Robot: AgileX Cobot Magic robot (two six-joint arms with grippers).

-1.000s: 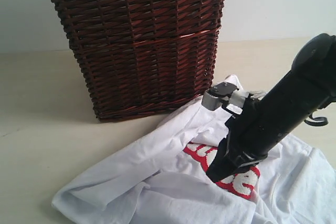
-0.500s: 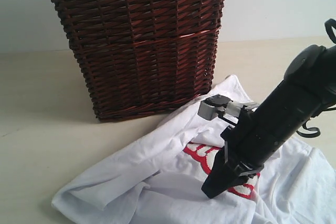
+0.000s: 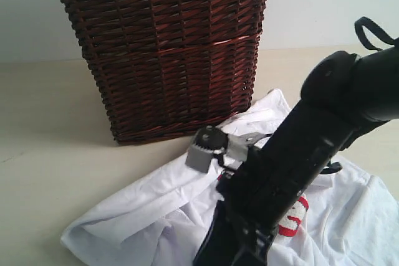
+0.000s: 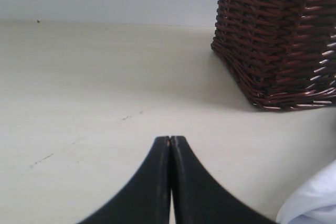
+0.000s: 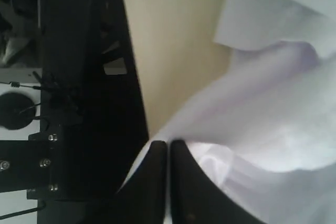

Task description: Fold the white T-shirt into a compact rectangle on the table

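The white T-shirt (image 3: 156, 210) lies crumpled on the table (image 3: 50, 123) in front of the basket, and its red-outlined lettering (image 3: 294, 217) peeks out beside my right arm (image 3: 293, 154). That arm reaches down over the shirt's front part, and its fingertips drop below the exterior view's edge. In the right wrist view my right gripper (image 5: 168, 142) is shut, with nothing held and its tips above the T-shirt (image 5: 273, 103) near the table's front edge. My left gripper (image 4: 170, 138) is shut and empty over bare table (image 4: 79, 77). A corner of the shirt (image 4: 315, 203) lies off to its side.
A tall dark wicker basket (image 3: 168, 54) with a lace-trimmed lining stands just behind the shirt and shows in the left wrist view (image 4: 278, 35) too. A pale wall runs behind the table. Dark equipment (image 5: 63, 103) stands past the table's edge.
My right arm has swung down and to the left across the shirt toward its front part. Its jaws have closed above the cloth. The left gripper has stayed still.
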